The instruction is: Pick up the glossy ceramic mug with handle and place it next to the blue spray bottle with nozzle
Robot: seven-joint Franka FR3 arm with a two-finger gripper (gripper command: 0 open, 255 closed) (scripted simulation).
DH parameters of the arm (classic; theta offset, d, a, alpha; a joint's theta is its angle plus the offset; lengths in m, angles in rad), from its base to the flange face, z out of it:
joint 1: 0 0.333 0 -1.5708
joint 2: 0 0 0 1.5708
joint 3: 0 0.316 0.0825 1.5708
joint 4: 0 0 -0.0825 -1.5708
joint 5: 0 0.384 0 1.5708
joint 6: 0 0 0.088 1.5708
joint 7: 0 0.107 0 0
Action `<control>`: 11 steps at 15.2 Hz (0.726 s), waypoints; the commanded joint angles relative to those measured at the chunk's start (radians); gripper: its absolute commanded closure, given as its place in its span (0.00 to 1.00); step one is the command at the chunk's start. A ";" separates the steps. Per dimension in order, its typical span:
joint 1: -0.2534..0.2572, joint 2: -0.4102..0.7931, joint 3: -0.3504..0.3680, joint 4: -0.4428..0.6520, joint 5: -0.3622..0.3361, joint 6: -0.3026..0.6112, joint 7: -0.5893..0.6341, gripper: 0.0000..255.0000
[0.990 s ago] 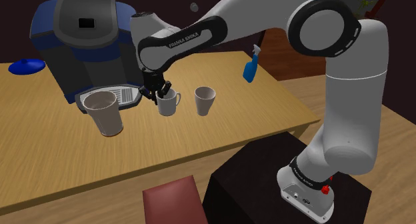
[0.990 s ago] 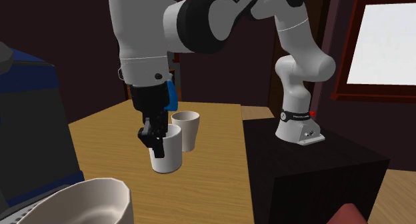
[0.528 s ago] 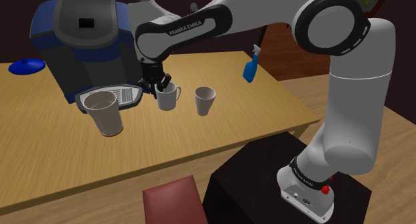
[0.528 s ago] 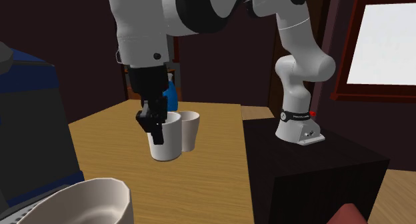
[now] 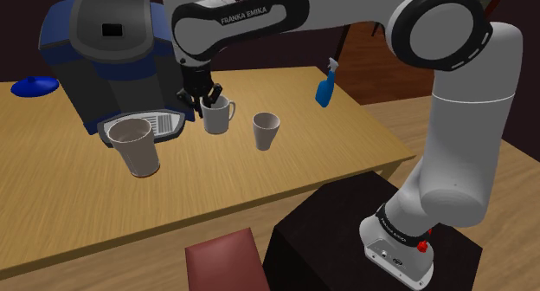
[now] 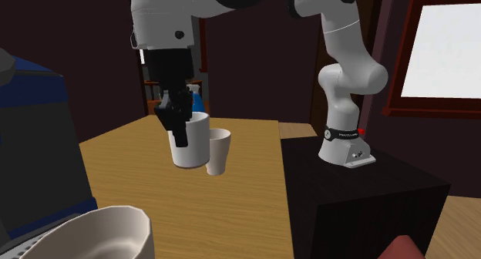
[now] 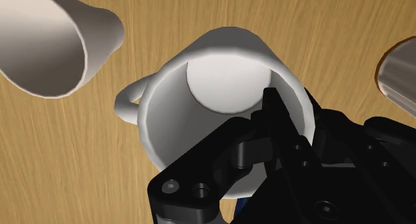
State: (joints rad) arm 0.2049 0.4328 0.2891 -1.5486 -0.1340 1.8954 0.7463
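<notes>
The white glossy mug (image 5: 217, 117) with a handle hangs just above the wooden table (image 5: 286, 172), held by its rim. My black gripper (image 5: 200, 97) is shut on that rim, one finger inside the mug and one outside. In the second exterior view the mug (image 6: 190, 141) hangs under the gripper (image 6: 175, 117), in front of a handleless cup (image 6: 219, 152). The wrist view looks down into the mug (image 7: 220, 83), with its handle (image 7: 128, 101) to one side and the gripper (image 7: 287, 119) clasping the wall. The blue spray bottle (image 5: 326, 88) stands near the table's far right edge.
A white handleless cup (image 5: 266, 130) stands just right of the mug. A larger cup (image 5: 137, 147) sits before the blue and grey coffee machine (image 5: 111, 51). A blue lid (image 5: 33, 86) lies at far left. The dark stand (image 5: 346, 237) and a red chair (image 5: 223, 261) are below.
The gripper has risen with the mug in its grasp, lifting it off the table and slightly toward the coffee machine. The other cups have stayed put.
</notes>
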 commanded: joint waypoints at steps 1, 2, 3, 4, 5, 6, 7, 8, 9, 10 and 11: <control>0.002 -0.003 0.001 0.023 0.002 -0.026 0.000 1.00; 0.002 -0.006 0.002 0.032 0.003 -0.038 -0.001 1.00; 0.002 -0.009 0.003 0.041 0.004 -0.050 -0.002 1.00; 0.003 -0.011 0.003 0.051 0.005 -0.062 -0.003 1.00; 0.003 -0.014 0.004 0.061 0.006 -0.075 -0.004 1.00; 0.003 -0.016 0.004 0.072 0.007 -0.087 -0.004 1.00; 0.004 -0.018 0.004 0.083 0.007 -0.100 -0.005 1.00; 0.004 -0.019 0.005 0.094 0.008 -0.112 -0.006 1.00; 0.005 -0.021 0.005 0.105 0.009 -0.125 -0.006 1.00; 0.005 -0.022 0.006 0.117 0.009 -0.138 -0.007 1.00; 0.006 -0.023 0.006 0.129 0.010 -0.151 -0.008 1.00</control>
State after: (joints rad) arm 0.2102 0.4127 0.2944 -1.4289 -0.1251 1.7568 0.7388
